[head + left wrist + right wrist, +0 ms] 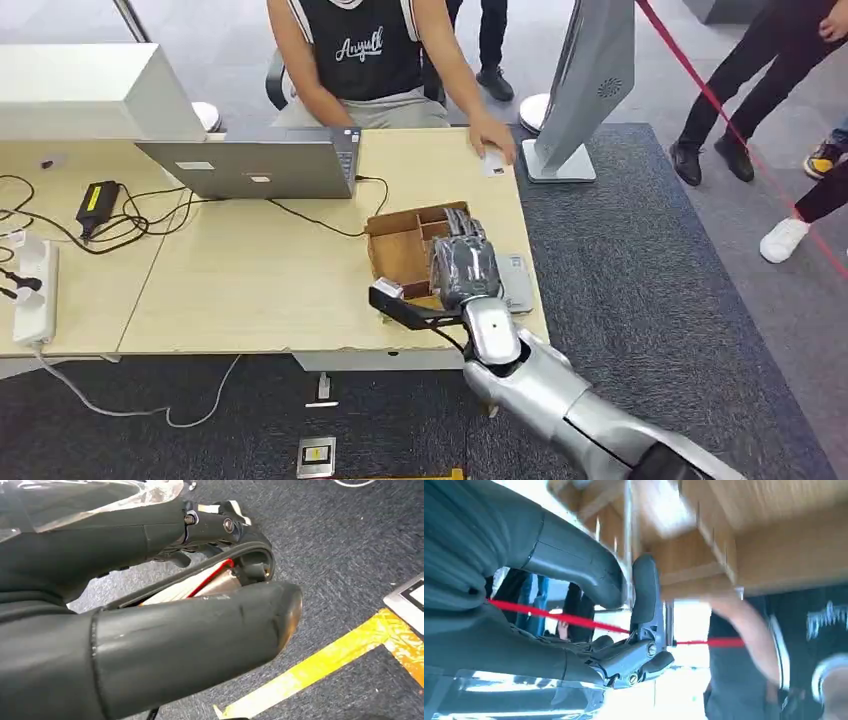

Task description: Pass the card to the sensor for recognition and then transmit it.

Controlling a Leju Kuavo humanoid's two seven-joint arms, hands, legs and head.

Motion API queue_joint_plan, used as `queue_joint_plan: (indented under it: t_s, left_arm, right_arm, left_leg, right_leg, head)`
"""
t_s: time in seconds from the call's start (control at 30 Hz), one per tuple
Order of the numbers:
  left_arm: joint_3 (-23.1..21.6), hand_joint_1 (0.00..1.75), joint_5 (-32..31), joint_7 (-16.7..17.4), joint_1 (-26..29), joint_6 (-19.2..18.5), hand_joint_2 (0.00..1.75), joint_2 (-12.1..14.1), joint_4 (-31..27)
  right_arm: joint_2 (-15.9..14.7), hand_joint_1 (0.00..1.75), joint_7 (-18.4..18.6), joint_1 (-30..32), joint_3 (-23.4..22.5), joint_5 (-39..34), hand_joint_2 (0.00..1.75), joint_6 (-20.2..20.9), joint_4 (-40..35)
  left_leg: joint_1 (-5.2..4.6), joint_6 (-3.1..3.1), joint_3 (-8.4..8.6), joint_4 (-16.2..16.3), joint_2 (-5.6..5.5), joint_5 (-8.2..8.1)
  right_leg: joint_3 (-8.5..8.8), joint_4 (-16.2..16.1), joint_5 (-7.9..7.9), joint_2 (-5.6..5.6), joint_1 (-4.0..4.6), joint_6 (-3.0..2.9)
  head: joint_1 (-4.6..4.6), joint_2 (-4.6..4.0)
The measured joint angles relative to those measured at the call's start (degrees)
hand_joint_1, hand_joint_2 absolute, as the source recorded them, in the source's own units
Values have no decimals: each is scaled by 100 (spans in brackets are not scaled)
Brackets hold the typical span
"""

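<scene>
**Right robot hand over the box, a card in its grasp**

Silver forearm rising from the lower right of the head view carries the right robot hand [466, 268], which hovers, back up and fingers pointing away from the robot, over the brown cardboard box [400, 250] near the table [250, 290] edge. Its wrist view is blurred; the thumb [574, 560] and a dark finger [644, 590] stand apart with a thin card pinched edge-on between them. The left robot hand [150, 630] hangs over the carpet, fingers curled toward the thumb; I cannot tell if it holds anything.

A white card [493, 162] lies at upper centre, under a person's hand [490, 135], beside the grey sensor stand [585, 90].

Risks, as I judge them: the fingers could catch a box divider and drag the box off the edge; a reach toward the other card could meet the person's hand.
</scene>
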Motion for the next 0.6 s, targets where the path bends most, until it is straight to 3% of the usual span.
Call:
queue_joint_plan:
  t_s: [0.27,0.6]
  left_arm:
    - [-2,0,-22,-52,-28,-2,0,4,0]
    - [-2,0,-9,-77,-24,-2,0,4,0]
  right_arm:
    - [-269,175,208,-387,-293,334,175,63,-796]
    - [-339,175,214,-503,-409,479,175,227,-1403]
  left_leg:
    - [-1,0,1,0,0,0]
    - [1,0,-1,-1,0,0]
  right_leg:
    - [1,0,0,0,0,0]
    - [1,0,0,0,0,0]
  head:
    - [0,2]
    - [0,2]
